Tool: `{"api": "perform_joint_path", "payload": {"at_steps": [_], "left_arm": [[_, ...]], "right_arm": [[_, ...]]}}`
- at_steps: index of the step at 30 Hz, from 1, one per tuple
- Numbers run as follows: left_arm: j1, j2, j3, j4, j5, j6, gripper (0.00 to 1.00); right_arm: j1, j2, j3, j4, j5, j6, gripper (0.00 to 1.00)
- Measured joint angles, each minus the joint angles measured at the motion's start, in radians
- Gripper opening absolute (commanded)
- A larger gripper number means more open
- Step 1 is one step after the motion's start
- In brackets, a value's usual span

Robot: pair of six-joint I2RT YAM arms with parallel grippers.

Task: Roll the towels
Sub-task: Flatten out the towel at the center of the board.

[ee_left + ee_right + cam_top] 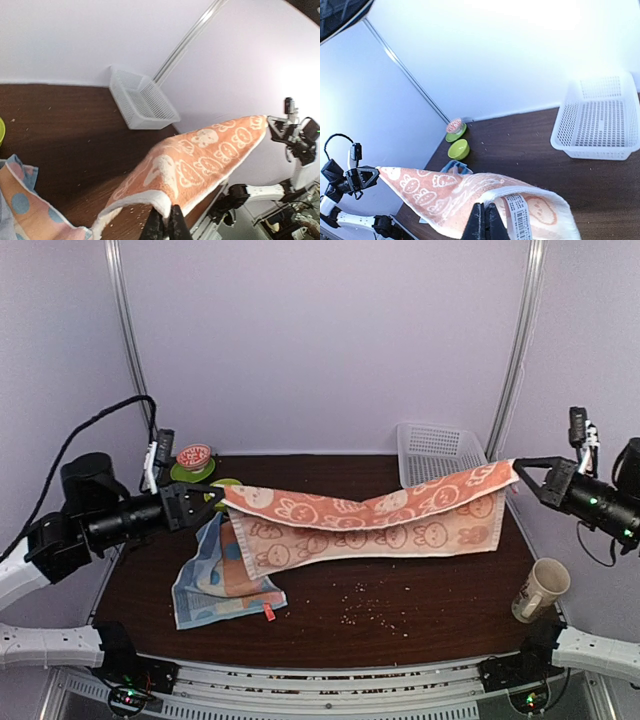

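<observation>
Orange towel [370, 520] hangs stretched above bench [420, 615], just in front of white basket [438, 448], doubled over lengthwise. L tool [215, 498] pinched tight on its end, far left of basket. R tool [520, 468] pinched on end by basket's right side. Blue dotted towel [205, 590] lies crumpled on bench, well left-front of basket.

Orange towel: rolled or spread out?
Spread, not rolled: orange towel stretched midair between left fingers and right fingers, each pinching an end.
</observation>
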Motion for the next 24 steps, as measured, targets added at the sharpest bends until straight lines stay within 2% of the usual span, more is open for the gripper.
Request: {"api": "perform_joint_path", "payload": {"at_steps": [7,11,17,24], "left_arm": [[-0.038,-0.352,-0.051,-0.061,0.072,-0.002,0.00],[-0.039,-0.426,-0.051,-0.096,0.097,-0.010,0.00],[-0.039,-0.318,-0.053,-0.087,0.117,-0.021,0.00],[-0.039,0.053,-0.113,0.049,0.154,-0.040,0.00]], "right_arm": [[0.000,-0.081,0.100,-0.106,-0.150,-0.100,0.00],[0.001,-0.109,0.117,-0.117,-0.256,-0.107,0.00],[0.000,-0.137,0.024,-0.062,-0.218,-0.046,0.00],[-0.006,-0.027,-0.189,-0.033,-0.042,0.114,0.00]]}}
